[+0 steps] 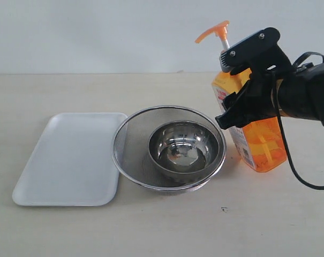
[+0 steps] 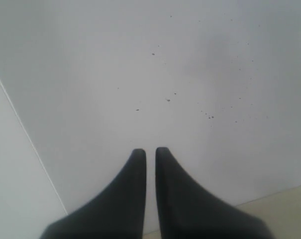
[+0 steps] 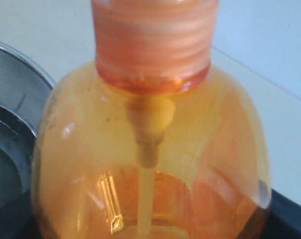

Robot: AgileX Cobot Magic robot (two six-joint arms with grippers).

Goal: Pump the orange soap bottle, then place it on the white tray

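Observation:
The orange soap bottle (image 1: 260,143) stands tilted at the right of the table, its orange pump head (image 1: 214,30) raised on the white stem. My right gripper (image 1: 226,88) comes in from the right and is shut on the bottle's upper body, one finger on each side. In the right wrist view the translucent orange soap bottle (image 3: 150,149) fills the frame, with my dark fingers (image 3: 289,216) just showing at its edges. The white tray (image 1: 70,155) lies flat at the left with nothing on it. My left gripper (image 2: 150,152) is shut and holds nothing, facing a white wall.
A round steel mesh strainer (image 1: 130,131) with a steel bowl (image 1: 186,145) inside it sits between the tray and the bottle, close to the bottle's left side. The strainer's rim (image 3: 16,74) shows beside the bottle in the right wrist view. A black cable (image 1: 290,160) hangs from the right arm.

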